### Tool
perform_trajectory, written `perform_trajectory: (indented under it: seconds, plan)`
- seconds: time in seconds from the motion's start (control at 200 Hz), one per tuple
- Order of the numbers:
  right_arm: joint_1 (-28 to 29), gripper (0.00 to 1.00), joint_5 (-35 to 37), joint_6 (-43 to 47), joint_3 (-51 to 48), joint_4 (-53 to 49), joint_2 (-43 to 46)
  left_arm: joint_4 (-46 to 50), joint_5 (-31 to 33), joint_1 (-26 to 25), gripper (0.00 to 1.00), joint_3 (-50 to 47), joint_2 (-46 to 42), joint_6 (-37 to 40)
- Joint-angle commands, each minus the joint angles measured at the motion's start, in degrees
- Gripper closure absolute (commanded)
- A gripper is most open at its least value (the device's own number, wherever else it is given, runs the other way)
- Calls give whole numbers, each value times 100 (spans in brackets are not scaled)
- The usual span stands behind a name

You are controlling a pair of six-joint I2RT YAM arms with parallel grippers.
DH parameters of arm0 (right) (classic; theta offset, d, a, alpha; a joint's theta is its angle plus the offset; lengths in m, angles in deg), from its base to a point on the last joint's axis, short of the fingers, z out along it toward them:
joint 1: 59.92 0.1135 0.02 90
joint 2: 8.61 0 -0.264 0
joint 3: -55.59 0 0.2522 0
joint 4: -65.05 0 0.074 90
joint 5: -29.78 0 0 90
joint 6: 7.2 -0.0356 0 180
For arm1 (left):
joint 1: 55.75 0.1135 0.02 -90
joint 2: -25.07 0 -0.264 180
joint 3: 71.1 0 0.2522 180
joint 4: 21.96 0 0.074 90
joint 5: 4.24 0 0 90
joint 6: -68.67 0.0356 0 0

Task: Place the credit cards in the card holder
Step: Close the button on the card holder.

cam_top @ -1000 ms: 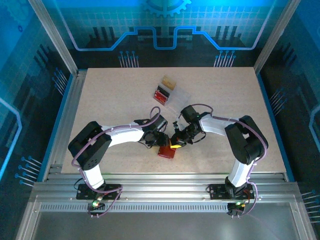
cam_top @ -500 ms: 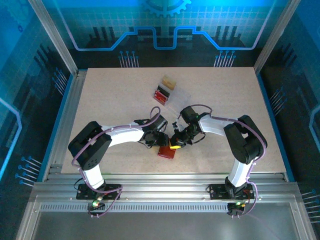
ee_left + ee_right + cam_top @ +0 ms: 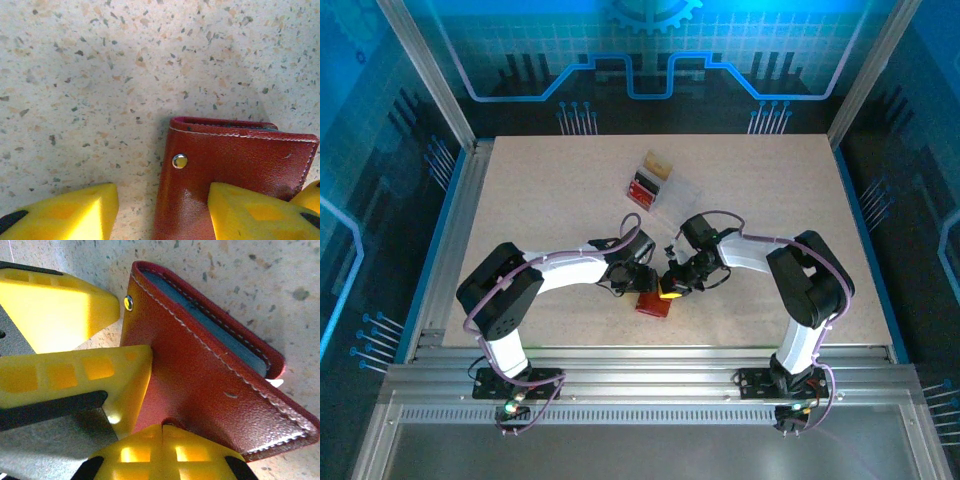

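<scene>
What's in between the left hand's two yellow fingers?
In the left wrist view, the left hand has the stud edge of the dark red leather wallet and a strip of bare speckled table between its fingers.

Find the card holder (image 3: 653, 304) flat on the bench (image 3: 540, 190) near its front edge, midway between the two arm bases, with the left pincer (image 3: 642, 283) close against it from the left and the right pincer (image 3: 669, 290) from the right. From the left wrist, note one finger (image 3: 250, 210) resting on top of the card holder and the other (image 3: 75, 215) down on bare bench just beside it; from the right wrist, note closed tips meeting at its edge. Look farther back, well apart, for a small block (image 3: 658, 165), ribbed pieces (image 3: 642, 187) just before it and a box (image 3: 672, 196) just right of those.
</scene>
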Motion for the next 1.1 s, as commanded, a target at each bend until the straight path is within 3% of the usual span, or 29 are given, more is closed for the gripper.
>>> perform_trajectory:
  seconds: [0.0, 0.715, 1.096]
  plan:
    - [175, 100, 229, -11, -274, 9, -202, -659, -710, -324, 47, -173, 683, -85]
    - [608, 100, 1993, -196, -1882, 1522, -142, -608, -1038, -174, 48, -208, 431, -312]
    - [1031, 100, 2720, -369, -1734, 1098, -687, -162, -1316, 738, 46, -310, -835, -178]
